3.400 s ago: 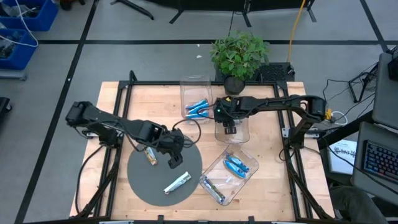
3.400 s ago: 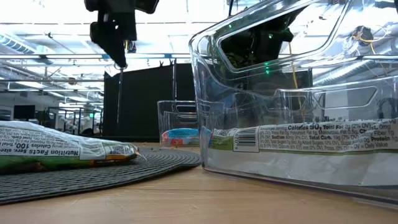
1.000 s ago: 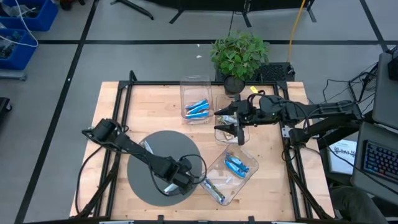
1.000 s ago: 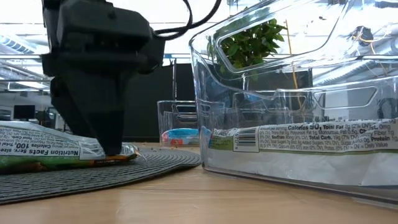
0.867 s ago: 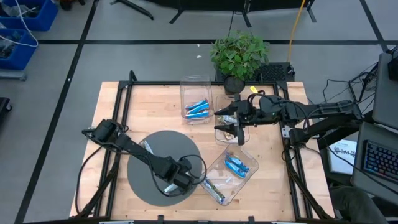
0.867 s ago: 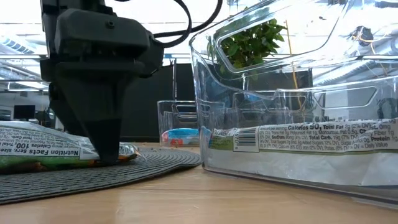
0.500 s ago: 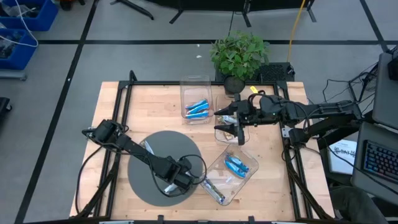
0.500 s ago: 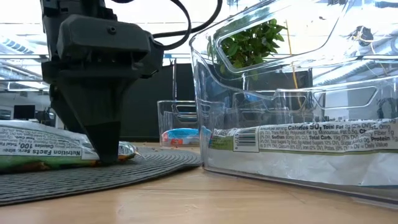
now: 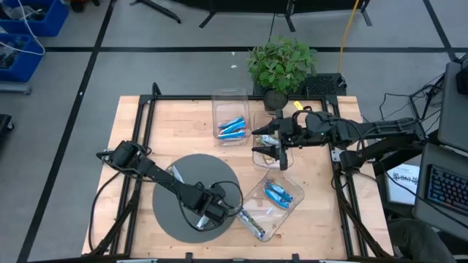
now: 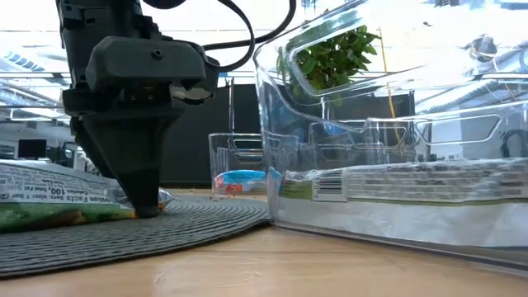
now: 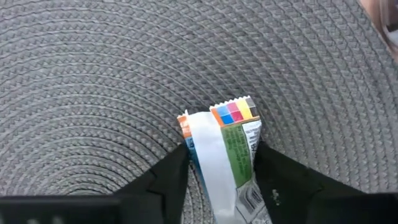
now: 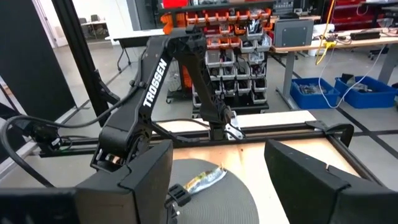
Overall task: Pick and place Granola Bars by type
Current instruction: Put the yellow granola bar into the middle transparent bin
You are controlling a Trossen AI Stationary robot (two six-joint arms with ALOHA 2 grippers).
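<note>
A silvery-white and green granola bar (image 11: 222, 140) lies flat on the round grey mat (image 9: 183, 186), toward the mat's near right. My left gripper (image 9: 208, 213) stands over it, pointing steeply down and shut on it; the low view shows the bar (image 10: 58, 202) beside the dark gripper (image 10: 147, 206). A tan bar (image 9: 174, 175) rests on the mat's far left part. My right gripper (image 9: 269, 146) hangs level and open above a clear bin, holding nothing. My left gripper pinches the bar between its two fingers, one on each long side (image 11: 189, 149), close behind the crimped end with the colour squares (image 11: 233, 112). The fingers come from above and lie across the bar. The bar lies flat on the mat.
Three clear bins stand right of the mat. The far one (image 9: 230, 120) holds blue bars. The middle one (image 9: 272, 155) is under my right gripper. The near one (image 9: 287, 207) holds blue bars and a white-green bar. A potted plant (image 9: 281, 64) stands at the far edge.
My left gripper has come down over the bar and drawn its fingers in against it. In the low view the bar has slid a little along the mat and tilted slightly.
</note>
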